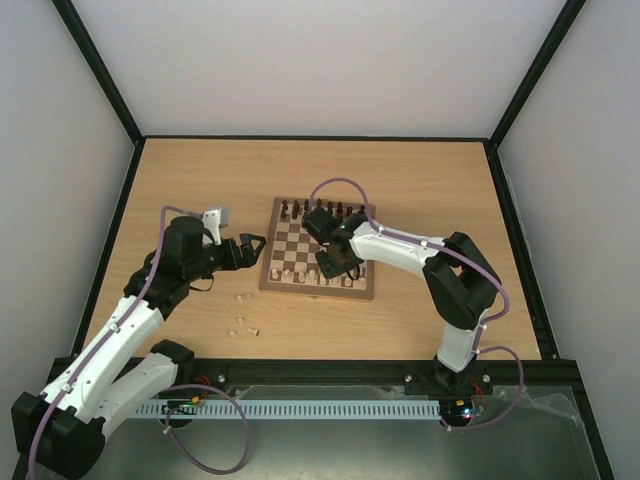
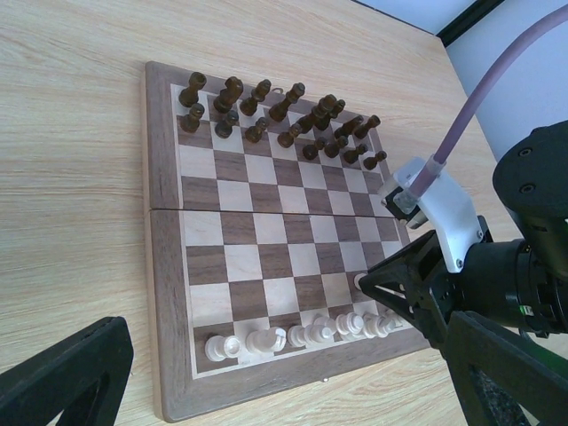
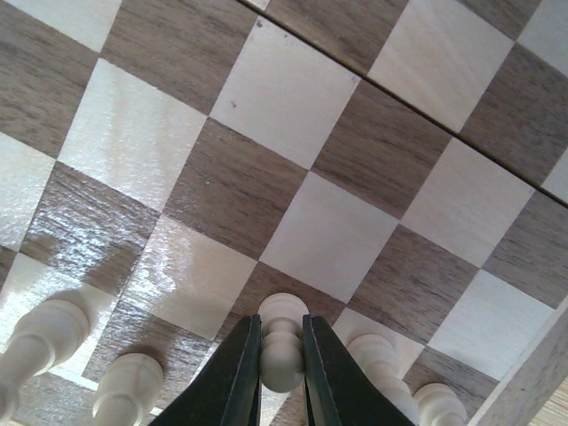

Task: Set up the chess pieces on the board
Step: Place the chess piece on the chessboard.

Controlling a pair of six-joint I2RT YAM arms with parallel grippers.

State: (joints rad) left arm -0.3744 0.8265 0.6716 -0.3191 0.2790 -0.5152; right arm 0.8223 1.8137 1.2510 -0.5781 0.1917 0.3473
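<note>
Low over board near rows, pinching one pale chess piece upright by its neck w/ right gripper nearly shut, prob. to seat it beside row-mates, w/ left gripper parked wide open & empty by loose pieces off-board.

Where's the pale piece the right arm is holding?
In the right wrist view the pale piece is pinched in the right gripper, low over the board's near right part, just beyond the row of pale pieces along its near edge.
</note>
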